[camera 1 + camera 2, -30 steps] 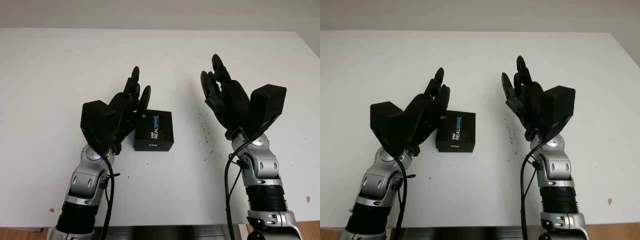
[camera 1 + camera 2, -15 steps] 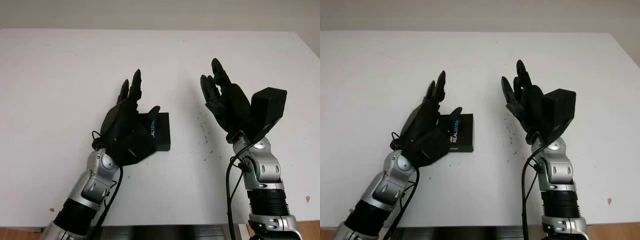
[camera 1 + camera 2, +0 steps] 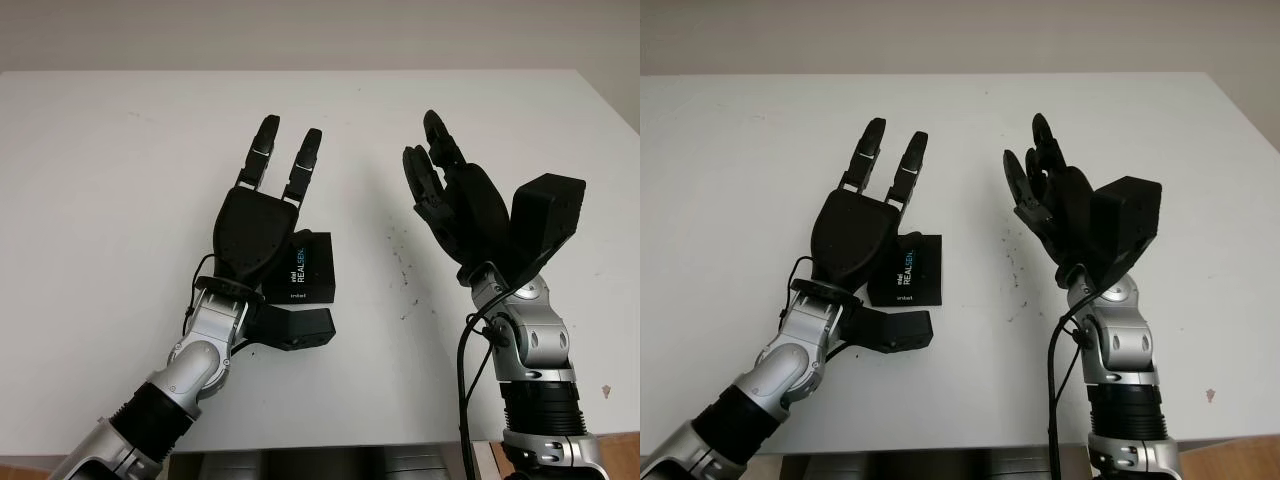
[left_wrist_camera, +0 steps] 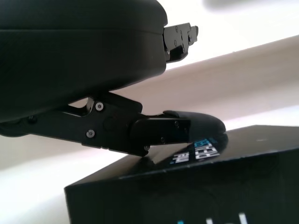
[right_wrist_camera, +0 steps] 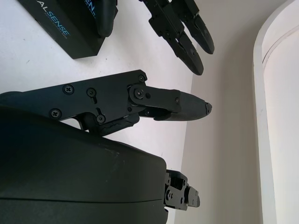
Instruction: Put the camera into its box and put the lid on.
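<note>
A black box (image 3: 312, 268) with "RealSense" printed on its closed lid lies on the white table (image 3: 120, 200), left of centre. My left hand (image 3: 285, 165) hovers palm down over the box's left half and hides that part. Its two long fingers (image 3: 262, 152) stretch past the box's far side. In the left wrist view its thumb (image 4: 187, 128) reaches across the printed top of the box (image 4: 210, 186). It grasps nothing and is open. My right hand (image 3: 440, 185) is raised to the right of the box, well apart from it, open and holding nothing.
Dark specks (image 3: 405, 265) mark the table between the box and the right hand. The left arm's wrist camera block (image 3: 295, 328) sits just in front of the box. The table's front edge (image 3: 350, 445) runs close to both forearms.
My left hand has rolled from edge-on beside the box to palm down above it, fingers stretched forward. The box and the right hand have stayed about where they were.
</note>
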Controlling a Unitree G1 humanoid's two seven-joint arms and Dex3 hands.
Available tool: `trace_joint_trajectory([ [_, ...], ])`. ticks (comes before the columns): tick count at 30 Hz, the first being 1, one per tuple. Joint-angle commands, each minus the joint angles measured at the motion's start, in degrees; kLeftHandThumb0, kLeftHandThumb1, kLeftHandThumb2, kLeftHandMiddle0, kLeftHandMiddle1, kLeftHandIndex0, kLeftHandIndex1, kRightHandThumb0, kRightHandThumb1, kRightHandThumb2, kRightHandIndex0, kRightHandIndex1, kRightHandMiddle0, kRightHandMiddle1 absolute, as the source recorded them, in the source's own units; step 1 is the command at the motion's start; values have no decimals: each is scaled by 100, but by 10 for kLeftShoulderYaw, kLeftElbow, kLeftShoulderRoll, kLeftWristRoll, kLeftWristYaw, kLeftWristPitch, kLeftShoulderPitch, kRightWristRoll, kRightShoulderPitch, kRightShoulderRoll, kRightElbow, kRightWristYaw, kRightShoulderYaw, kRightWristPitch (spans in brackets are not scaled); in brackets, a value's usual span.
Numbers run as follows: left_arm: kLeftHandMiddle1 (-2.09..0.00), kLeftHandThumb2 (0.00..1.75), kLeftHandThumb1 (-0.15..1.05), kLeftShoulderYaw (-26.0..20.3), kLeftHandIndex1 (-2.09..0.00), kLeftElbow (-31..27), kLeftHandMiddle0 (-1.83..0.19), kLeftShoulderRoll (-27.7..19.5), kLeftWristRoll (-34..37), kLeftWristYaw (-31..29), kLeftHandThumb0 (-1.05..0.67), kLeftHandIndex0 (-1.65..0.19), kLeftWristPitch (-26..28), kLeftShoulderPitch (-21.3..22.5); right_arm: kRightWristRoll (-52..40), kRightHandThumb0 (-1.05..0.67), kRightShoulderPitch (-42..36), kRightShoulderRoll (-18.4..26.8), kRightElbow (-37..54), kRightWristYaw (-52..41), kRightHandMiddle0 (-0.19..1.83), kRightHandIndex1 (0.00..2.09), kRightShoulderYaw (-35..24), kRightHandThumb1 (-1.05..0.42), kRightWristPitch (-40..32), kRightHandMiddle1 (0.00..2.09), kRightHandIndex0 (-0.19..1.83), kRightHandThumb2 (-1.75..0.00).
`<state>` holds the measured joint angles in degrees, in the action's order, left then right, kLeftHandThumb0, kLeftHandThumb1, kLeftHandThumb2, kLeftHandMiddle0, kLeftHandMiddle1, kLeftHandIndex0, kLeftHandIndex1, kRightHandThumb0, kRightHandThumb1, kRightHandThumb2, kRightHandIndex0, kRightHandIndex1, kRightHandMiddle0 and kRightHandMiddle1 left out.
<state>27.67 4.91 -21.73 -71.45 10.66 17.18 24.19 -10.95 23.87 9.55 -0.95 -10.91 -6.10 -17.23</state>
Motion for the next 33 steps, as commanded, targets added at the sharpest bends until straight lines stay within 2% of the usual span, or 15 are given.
trace_joint_trajectory([
  [1,0,33,105,-39,0,-23,19,0,76,3,-52,19,-37,-26,-4,-56,-3,-6,18,2,-12,6,0,-105,2,6,-14,-47],
  [3,0,42,105,-102,0,-49,19,22,201,4,-57,19,-86,-35,-3,-58,-7,-10,22,5,-12,6,2,-105,11,6,-13,-53],
  [7,0,44,105,-221,0,-85,19,76,462,-24,-62,19,-167,-45,5,-57,-8,-14,21,6,-13,5,9,-105,34,5,-15,-65],
  [11,0,55,105,-306,0,-122,19,100,646,-84,-67,19,-152,-41,15,-59,-7,-16,12,6,-16,4,19,-105,50,4,-17,-67],
  [15,0,56,105,-365,0,-144,19,120,778,-119,-65,19,-110,-39,21,-62,-5,-18,2,6,-17,4,27,-105,61,4,-18,-71],
  [18,0,56,105,-393,0,-150,19,120,843,-142,-69,19,-86,-42,22,-63,-3,-19,-5,3,-18,4,29,-105,66,4,-19,-71],
  [21,0,60,105,-411,0,-156,19,117,868,-141,-69,19,-62,-47,24,-64,0,-19,-12,2,-19,3,31,-105,72,3,-19,-71],
  [26,0,67,105,-448,0,-133,19,114,924,-159,-72,19,-45,-52,39,-67,7,-19,-34,6,-19,3,35,-105,90,4,-19,-71],
  [33,0,64,105,-444,0,-114,19,110,918,-179,-72,19,-60,-71,42,-67,4,-25,-45,9,-19,0,35,-105,99,0,-19,-72],
])
